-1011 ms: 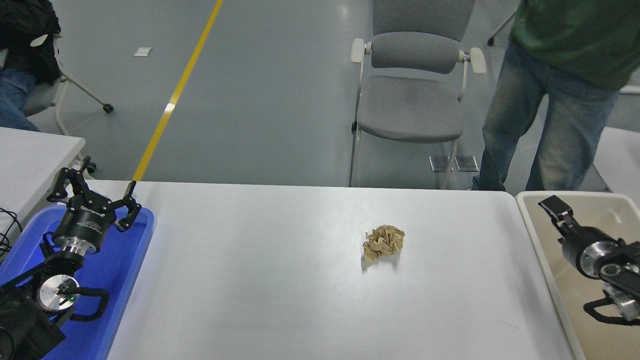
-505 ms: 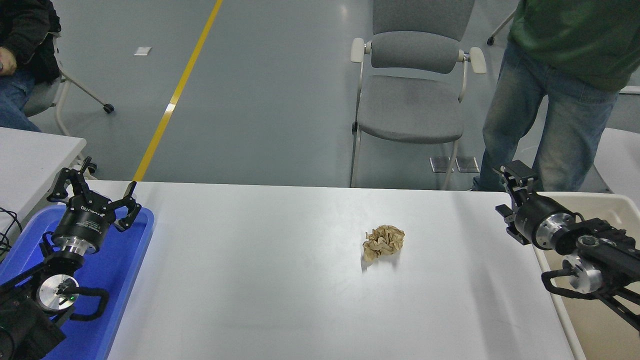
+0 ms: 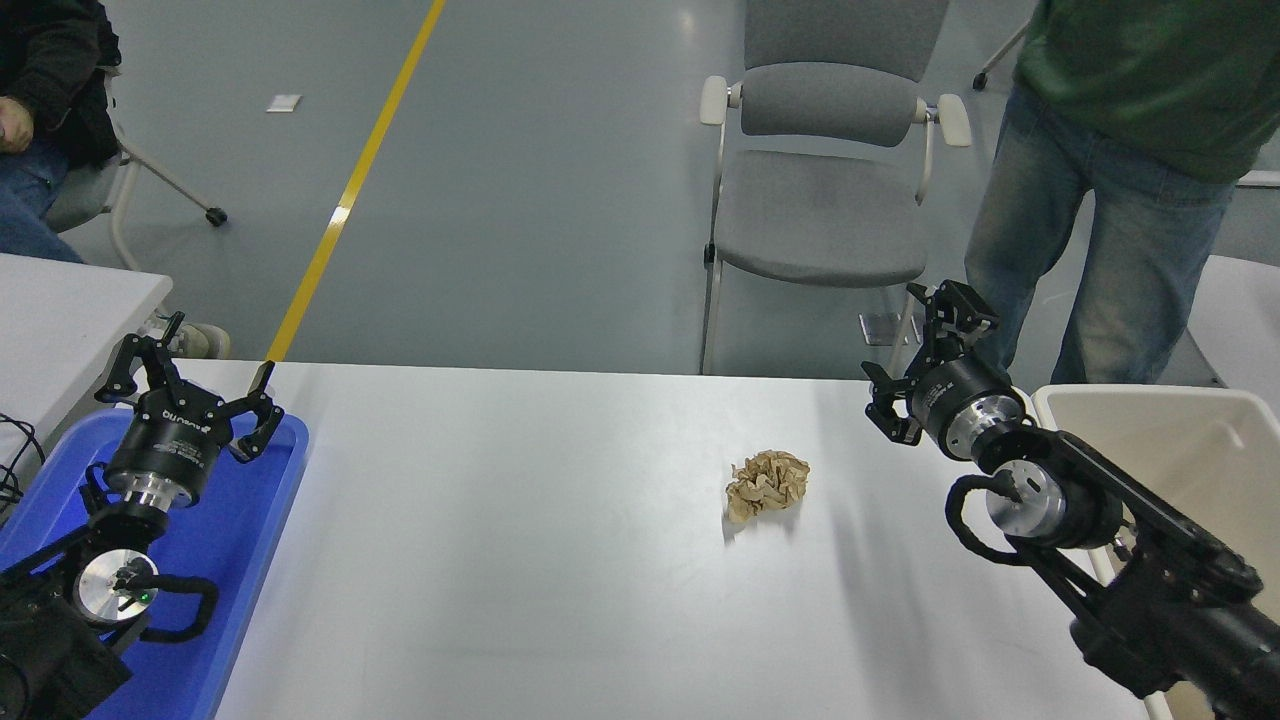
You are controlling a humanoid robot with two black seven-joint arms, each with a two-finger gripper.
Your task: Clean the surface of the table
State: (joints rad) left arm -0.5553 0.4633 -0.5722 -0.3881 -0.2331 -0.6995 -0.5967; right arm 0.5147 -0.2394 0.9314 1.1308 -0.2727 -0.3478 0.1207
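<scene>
The table surface (image 3: 520,560) is a wide white-grey top with rounded corners. A crumpled tan paper ball (image 3: 766,483) lies on it right of the middle. My right gripper (image 3: 915,345) is open and empty, up over the far edge of the table, to the upper right of the ball and apart from it. My left gripper (image 3: 190,375) is open and empty, parked at the lower left over the blue tray (image 3: 245,520).
A beige bin (image 3: 1190,440) stands off the table's right end. A grey chair (image 3: 825,190) and a standing person in jeans (image 3: 1100,220) are at the far side. A seated person (image 3: 30,60) and a smaller white table (image 3: 60,300) are at the left.
My right arm has swung left from over the beige bin to above the table's far right part, nearer the paper ball. The left arm has not moved.
</scene>
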